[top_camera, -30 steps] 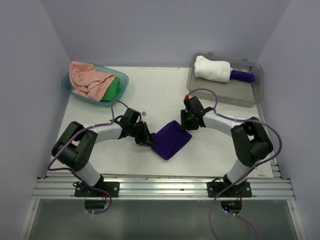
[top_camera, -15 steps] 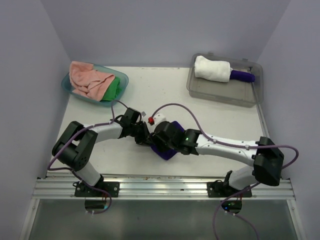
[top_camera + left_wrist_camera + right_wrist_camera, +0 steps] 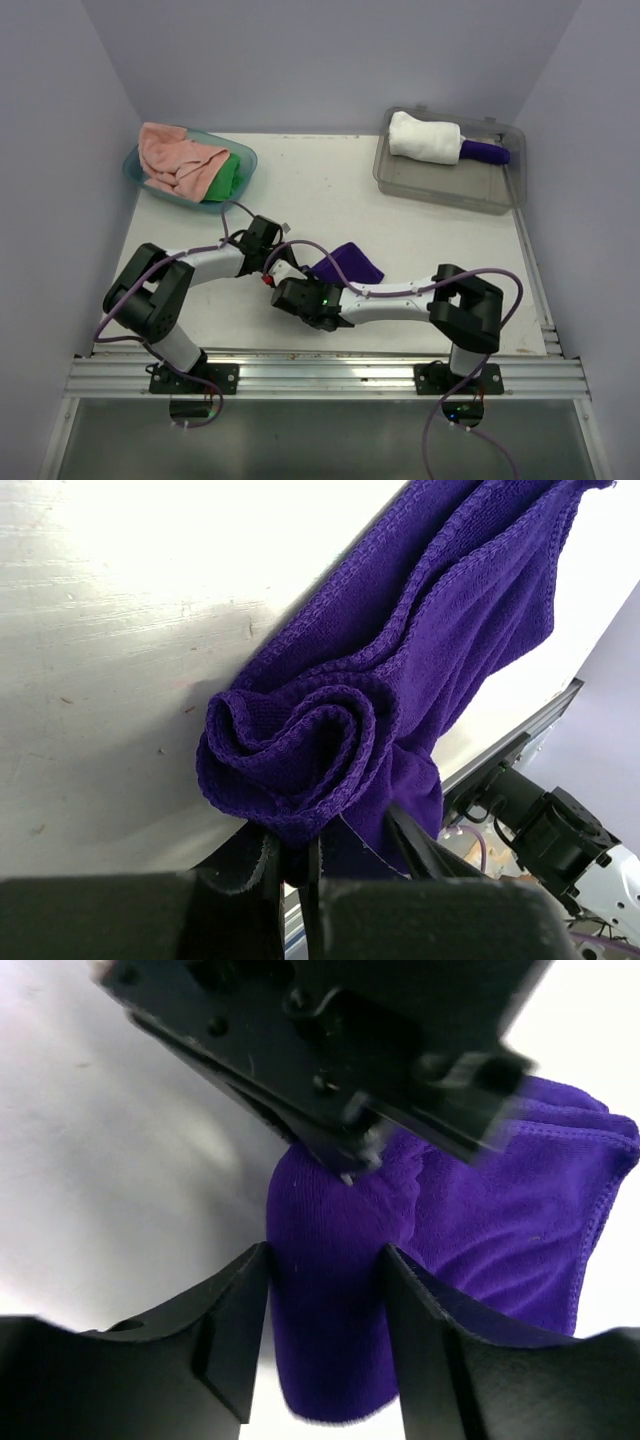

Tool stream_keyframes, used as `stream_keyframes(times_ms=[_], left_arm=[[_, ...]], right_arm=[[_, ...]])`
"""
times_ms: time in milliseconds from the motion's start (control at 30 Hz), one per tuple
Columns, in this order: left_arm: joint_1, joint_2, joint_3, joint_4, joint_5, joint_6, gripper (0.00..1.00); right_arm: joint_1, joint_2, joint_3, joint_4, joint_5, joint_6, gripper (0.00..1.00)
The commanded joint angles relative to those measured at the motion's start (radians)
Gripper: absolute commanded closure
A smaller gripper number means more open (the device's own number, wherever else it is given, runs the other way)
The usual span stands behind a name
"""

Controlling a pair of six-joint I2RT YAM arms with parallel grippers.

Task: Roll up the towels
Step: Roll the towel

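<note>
The dark purple towel (image 3: pixel 350 262) lies on the middle of the counter (image 3: pixel 330 190), its near-left end curled into a loose roll; the left fingers (image 3: pixel 270 855) are clenched on the edge of that roll. The right arm reaches across in front; the right fingers (image 3: pixel 250 1290) straddle the same rolled end, one on each side and touching the cloth, though I cannot tell whether they squeeze it. The salmon pink towel (image 3: pixel 170 150) and bright green towel (image 3: pixel 230 178) sit bunched in the teal tub (image 3: pixel 138 175) at the back left; the white towel (image 3: pixel 422 137) lies rolled in the grey tray (image 3: pixel 450 188) at the back right.
</note>
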Motion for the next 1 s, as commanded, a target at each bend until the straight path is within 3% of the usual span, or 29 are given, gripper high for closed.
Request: stream_keyframes(times_ms=[0,33,67,133,167,233,267,333,367,500,733,967], left_arm=[[0.003,-0.028,-0.003,-0.026,-0.024,-0.011,1.0],[0.003,-0.031,-0.005,-0.024,-0.025,-0.015,1.0],[0.002,-0.036,-0.012,-0.016,-0.027,-0.018,1.0],[0.002,-0.068,-0.029,0.008,-0.031,-0.038,1.0],[0.005,-0.079,-0.041,0.016,-0.036,-0.045,0.88],[0.012,-0.116,-0.048,0.019,-0.037,-0.054,0.76],[0.026,-0.126,-0.054,0.017,-0.033,-0.055,0.6],[0.051,-0.165,-0.054,0.004,-0.037,-0.058,0.56],[0.06,-0.182,-0.055,0.002,-0.037,-0.06,0.47],[0.101,-0.269,-0.054,-0.01,-0.013,-0.06,0.34],[0.152,-0.326,-0.055,-0.041,-0.007,-0.049,0.33],[0.149,-0.32,-0.06,-0.012,0.009,-0.048,0.33]], right_arm=[[0.003,0.059,0.014,0.056,0.094,0.013,0.52],[0.003,0.068,0.011,0.056,0.109,0.043,0.61],[0.003,0.086,0.007,0.053,0.146,0.059,0.85],[0.002,0.082,-0.004,0.047,0.169,0.094,1.0],[0.002,0.062,-0.012,0.05,0.171,0.105,1.0],[-0.003,0.021,-0.059,0.094,0.157,0.117,1.0],[-0.01,0.002,-0.077,0.113,0.113,0.12,1.0],[-0.036,-0.067,-0.129,0.165,0.064,0.137,1.0],[-0.047,-0.088,-0.142,0.174,0.044,0.148,1.0],[-0.124,-0.187,-0.234,0.261,-0.178,0.194,1.0],[-0.346,-0.378,-0.442,0.497,-0.546,0.353,1.0],[-0.547,-0.454,-0.599,0.685,-0.844,0.545,1.0]])
